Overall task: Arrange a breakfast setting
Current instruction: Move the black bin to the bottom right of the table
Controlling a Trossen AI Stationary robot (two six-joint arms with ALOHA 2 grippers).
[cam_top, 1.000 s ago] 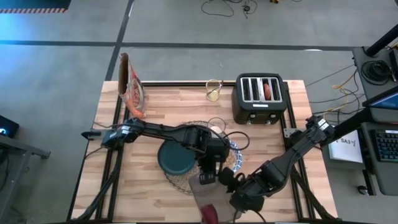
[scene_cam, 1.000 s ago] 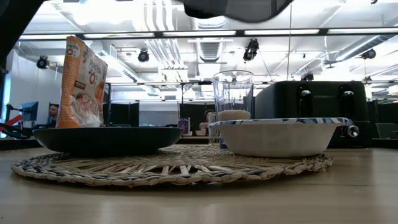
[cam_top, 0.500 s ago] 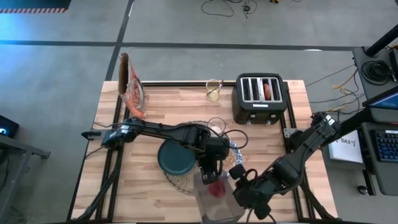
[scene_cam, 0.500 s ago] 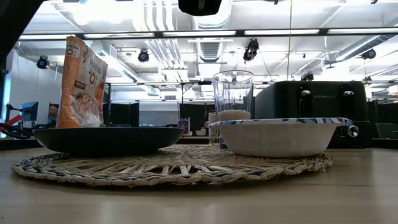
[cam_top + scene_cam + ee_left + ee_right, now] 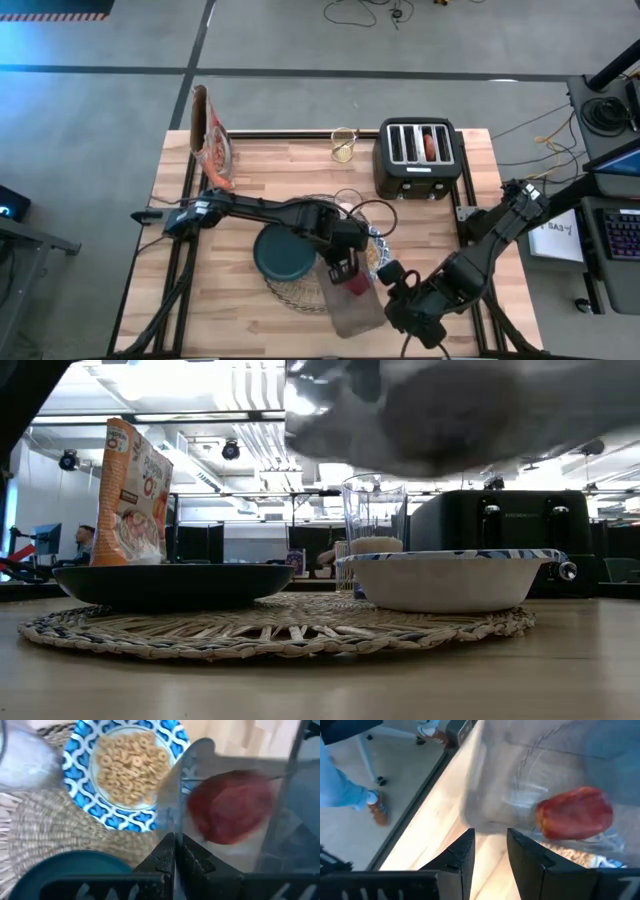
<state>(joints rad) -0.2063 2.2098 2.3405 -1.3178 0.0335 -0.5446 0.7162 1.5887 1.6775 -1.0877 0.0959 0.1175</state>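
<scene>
Breakfast things sit grouped on a round woven straw placemat near the middle of the wooden tabletop. On the mat's left half lies a dark teal plate, shallow and bare. Beside it on the right half stands a blue-and-white patterned bowl with a white outside, holding a layer of pale ring-shaped cereal. Behind the two, at the mat's far edge, a small clear glass stands upright with a low band of pale contents at its bottom.

The left pincer hangs above the mat's near right edge, its fingers pressed together on the rim of a clear plastic bin. The bin hangs above the tabletop and carries a red rounded item inside; in the low view its blurred underside hangs above the bowl. The right pincer sits just beside the bin on its right, its fingers a narrow gap apart and empty, close to the bin.

Farther back stand a black four-slot toaster, a second small glass and an upright snack packet.
</scene>
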